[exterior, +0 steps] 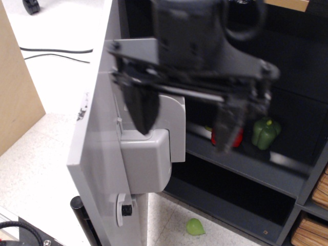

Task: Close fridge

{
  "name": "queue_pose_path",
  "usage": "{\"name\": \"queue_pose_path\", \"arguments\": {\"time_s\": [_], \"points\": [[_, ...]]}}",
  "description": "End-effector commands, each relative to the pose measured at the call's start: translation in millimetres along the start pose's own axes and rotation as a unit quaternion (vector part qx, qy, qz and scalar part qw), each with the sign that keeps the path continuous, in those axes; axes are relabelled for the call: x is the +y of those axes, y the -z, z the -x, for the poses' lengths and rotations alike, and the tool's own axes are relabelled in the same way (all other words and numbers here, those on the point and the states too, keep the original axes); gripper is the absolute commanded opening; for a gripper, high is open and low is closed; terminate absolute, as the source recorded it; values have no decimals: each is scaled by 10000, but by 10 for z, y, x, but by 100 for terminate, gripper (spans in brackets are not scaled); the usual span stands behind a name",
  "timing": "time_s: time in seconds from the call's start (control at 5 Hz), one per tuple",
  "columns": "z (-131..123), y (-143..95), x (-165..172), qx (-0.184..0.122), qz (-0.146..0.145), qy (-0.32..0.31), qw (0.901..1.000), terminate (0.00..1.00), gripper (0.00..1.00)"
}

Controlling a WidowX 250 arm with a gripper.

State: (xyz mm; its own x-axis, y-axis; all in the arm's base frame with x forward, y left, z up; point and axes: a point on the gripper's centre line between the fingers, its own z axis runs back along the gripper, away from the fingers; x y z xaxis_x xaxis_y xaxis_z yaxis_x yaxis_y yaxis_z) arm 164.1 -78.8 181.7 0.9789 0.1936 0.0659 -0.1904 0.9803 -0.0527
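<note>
The fridge has a dark body [287, 92] with black shelves and stands open. Its light grey door [97, 154] swings out toward me at the left, showing grey inner bins [151, 159]. My gripper [184, 115] is blurred by motion. It hangs open in front of the door's inner side, with the left finger [141, 110] over the bins and the right finger [228, 125] in front of the shelf. It holds nothing. The door handle is mostly hidden; only a black bar end [78, 205] shows low down.
A red item [237, 137] and a green pepper [266, 133] sit on the fridge shelf. A small green object [195, 226] lies on the floor below. A tan wooden panel [15, 87] stands at the left. Black cables [56, 51] cross the white floor behind.
</note>
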Motion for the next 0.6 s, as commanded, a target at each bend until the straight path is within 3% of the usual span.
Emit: {"name": "queue_pose_path", "arguments": {"time_s": [0.0,0.4], "points": [[-155,-187,400,-423,-225,-474,9977,0,100],[-222,-168,700,-619,-285,-674,9954,0,100]]}}
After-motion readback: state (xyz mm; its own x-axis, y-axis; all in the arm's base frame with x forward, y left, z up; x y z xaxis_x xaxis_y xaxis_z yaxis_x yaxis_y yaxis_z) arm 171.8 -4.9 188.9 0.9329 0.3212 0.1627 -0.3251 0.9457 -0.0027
